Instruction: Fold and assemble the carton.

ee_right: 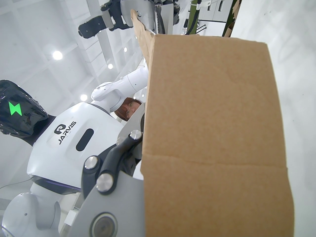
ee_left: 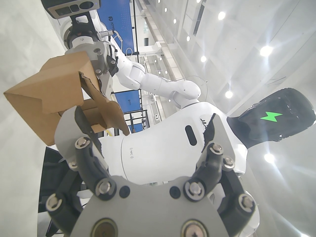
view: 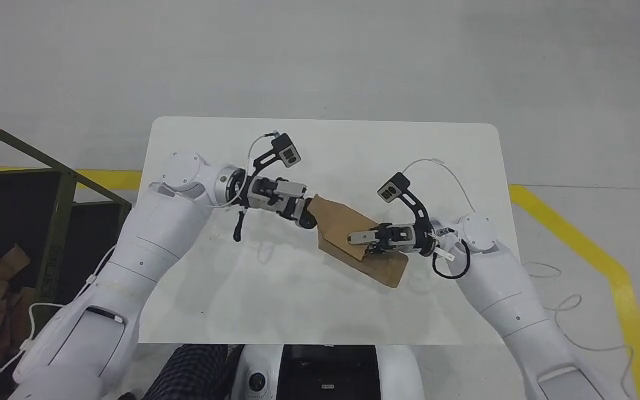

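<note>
top view, left gripper (view: 303, 212): fingers spread wide, gripping nothing, at one end of the carton.
flap (ee_left: 111, 113): torn-edged, between the spread fingers, just beside one finger (ee_left: 82, 124).
carton (view: 338, 222): tilted over mid-table (view: 200, 290), long axis running from the left gripper to the right gripper.
right gripper (view: 358, 238): pinching the carton's other end.
nearer arm: left, for the flap, likely closing next.
</note>
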You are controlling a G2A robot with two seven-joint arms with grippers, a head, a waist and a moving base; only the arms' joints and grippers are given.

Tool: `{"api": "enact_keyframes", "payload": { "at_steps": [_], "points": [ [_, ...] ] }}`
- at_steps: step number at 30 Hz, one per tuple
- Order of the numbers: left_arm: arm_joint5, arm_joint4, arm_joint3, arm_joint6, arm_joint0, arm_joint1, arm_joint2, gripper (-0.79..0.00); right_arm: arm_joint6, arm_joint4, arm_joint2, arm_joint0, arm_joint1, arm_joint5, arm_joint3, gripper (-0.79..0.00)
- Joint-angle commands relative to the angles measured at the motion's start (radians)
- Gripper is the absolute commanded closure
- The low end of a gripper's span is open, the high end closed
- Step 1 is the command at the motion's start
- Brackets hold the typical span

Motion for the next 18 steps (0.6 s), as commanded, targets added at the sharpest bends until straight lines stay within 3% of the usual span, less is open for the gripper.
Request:
{"api": "enact_keyframes", "payload": {
  "at_steps": [1, 18],
  "points": [
    [0.000, 0.001, -0.003, 0.000, 0.005, 0.003, -0.009, -0.785, 0.003, -0.005, 0.000, 0.002, 0.001, 0.003, -0.001, 0.000],
    [0.020, -0.007, -0.016, 0.000, 0.006, 0.008, 0.005, -0.785, 0.002, 0.002, -0.012, 0.003, -0.001, 0.002, -0.009, 0.000]
  ]
}}
